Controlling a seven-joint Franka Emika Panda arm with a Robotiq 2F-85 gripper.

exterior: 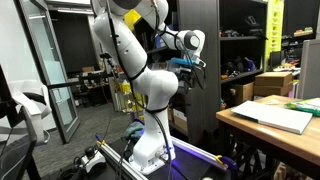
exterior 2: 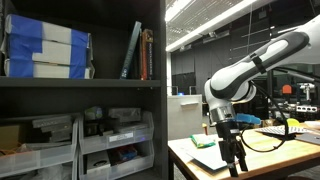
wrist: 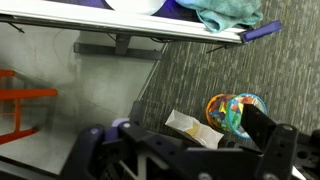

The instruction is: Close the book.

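The book [exterior: 276, 116] lies closed on the wooden table [exterior: 240, 122] at the right, its white cover facing up. In an exterior view it shows as a flat white sheet [exterior 2: 214, 158] near the table's front corner. My gripper [exterior: 192, 65] hangs in the air off the table's edge, well apart from the book and above its level. In an exterior view the gripper [exterior 2: 233, 160] points down. In the wrist view the gripper [wrist: 180, 140] has its fingers wide apart with nothing between them, and the book is out of view.
A small green object [exterior: 304, 105] lies beyond the book. A teal cloth [wrist: 230, 12] lies at the edge of my stand. A colourful cylinder [wrist: 237, 113] and a white paper tray [wrist: 190, 125] lie on the carpet below. Shelves [exterior 2: 80, 90] stand nearby.
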